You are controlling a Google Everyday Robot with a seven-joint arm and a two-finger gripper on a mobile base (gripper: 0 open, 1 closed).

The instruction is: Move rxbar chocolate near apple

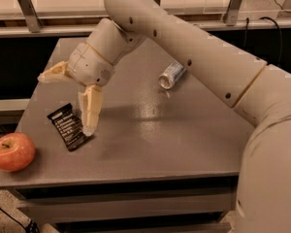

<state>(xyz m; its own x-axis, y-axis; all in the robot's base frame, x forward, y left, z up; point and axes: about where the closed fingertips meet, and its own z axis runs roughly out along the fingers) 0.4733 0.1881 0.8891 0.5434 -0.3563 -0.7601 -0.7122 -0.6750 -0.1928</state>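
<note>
The rxbar chocolate point(68, 126), a flat dark wrapper with white text, lies flat on the grey table point(150, 125) near its front left corner. The red-orange apple point(12, 151) sits at the front left edge, a short way left of and in front of the bar. My gripper point(64, 104) hangs just above the bar, open and empty, with its fingers spread wide. One finger point(90, 109) points down at the bar's right edge. The other finger point(53, 73) sticks out to the left, above the bar.
A silver can point(170, 75) lies on its side at the back middle of the table. My arm point(194, 52) stretches across from the right above the table. A rail and ledge run behind the table. The floor lies below the table's left edge.
</note>
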